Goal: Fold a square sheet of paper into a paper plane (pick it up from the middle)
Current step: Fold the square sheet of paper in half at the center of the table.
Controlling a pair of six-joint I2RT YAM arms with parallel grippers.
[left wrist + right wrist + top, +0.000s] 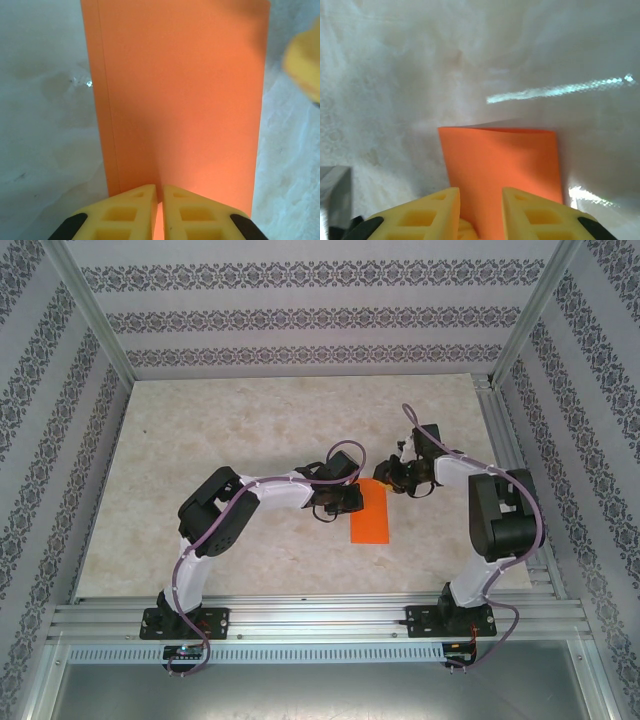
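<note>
While the square sheet of paper [185,100] is clamped by the left gripper [159,192], the right gripper [480,199], jaws slightly apart, should be closed squarely on its end, with edges aligned.

Top external: high behind the arm bases [185,622], looking down on the whole table [200,440].
Left wrist: close over the orange sheet [185,100], facing along it.
Right wrist: close and low, facing across the same sheet.
Shared: the sheet, in all three.
</note>
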